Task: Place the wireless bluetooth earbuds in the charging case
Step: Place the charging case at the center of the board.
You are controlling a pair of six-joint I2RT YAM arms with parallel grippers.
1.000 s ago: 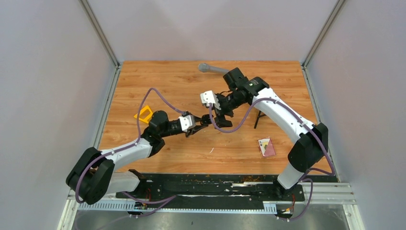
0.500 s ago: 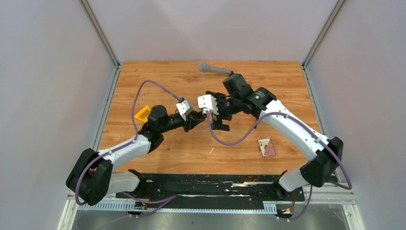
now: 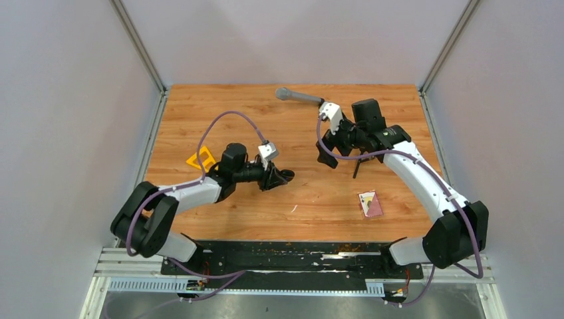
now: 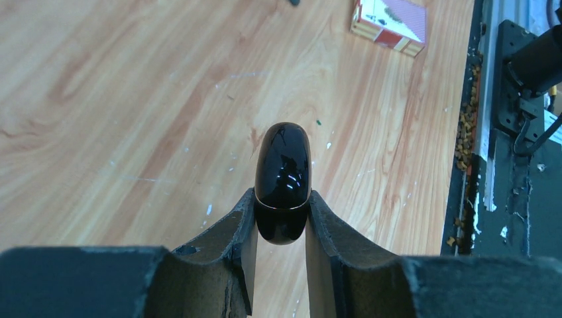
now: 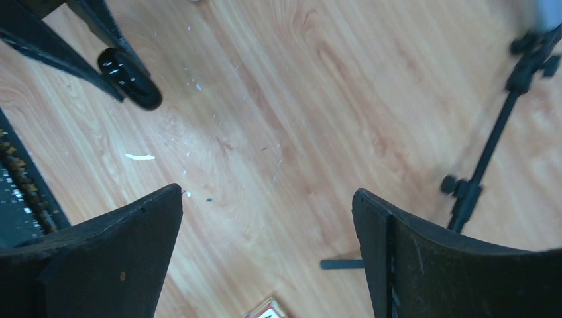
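Left gripper (image 4: 281,200) is clamped on the black charging case (image 4: 283,165), whose lid seam looks closed, low over the middle of the table (image 3: 219,106). Right gripper (image 5: 268,195), which met it half a second ago, has withdrawn toward the far right, jaws wide apart and empty. No earbuds show in any view. They are probably already enclosed, so insertion appears finished.

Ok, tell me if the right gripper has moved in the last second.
Yes. The right gripper has swung rightward, ending close beside the small black stand, which has not shifted.
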